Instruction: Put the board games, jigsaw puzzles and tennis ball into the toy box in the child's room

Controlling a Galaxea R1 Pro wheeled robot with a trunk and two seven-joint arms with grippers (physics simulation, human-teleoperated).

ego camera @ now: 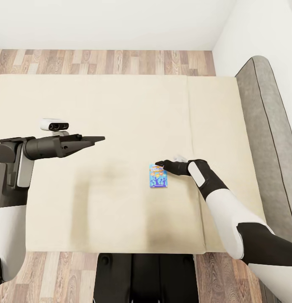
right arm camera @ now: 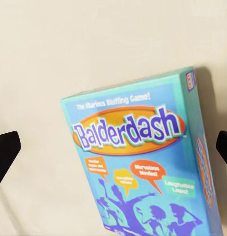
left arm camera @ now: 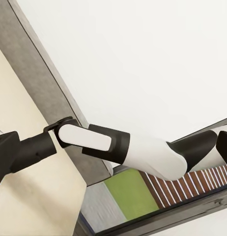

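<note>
Hovering right over the small blue board game (ego camera: 158, 176), the right hand (ego camera: 159, 163) has its two dark fingers (right arm camera: 6, 153) spread wide, one fingertip poking in at each side of the right wrist view with the box sitting between them, so it's open and gripping nothing. Can't really tell if it's touching the box yet; from the head view the tip sits at the box's 12 o'clock edge. The lid reads "Balderdash" in purple on an orange oval, with speech bubbles and purple figures under it. The box lies flat on the bed (ego camera: 99, 118), a bit toward 4 o'clock from the mattress middle and just beside the seam running down it. The left hand (ego camera: 95, 138) hangs above the bed over at 9 o'clock, pointing toward 3 o'clock, fingers spread wide apart, so open and empty as far as I can see. Grey padded headboard (ego camera: 268, 126) runs along the 3 o'clock side, wood-plank floor (ego camera: 99, 62) and white wall (ego camera: 120, 21) past the 12 o'clock edge.
</note>
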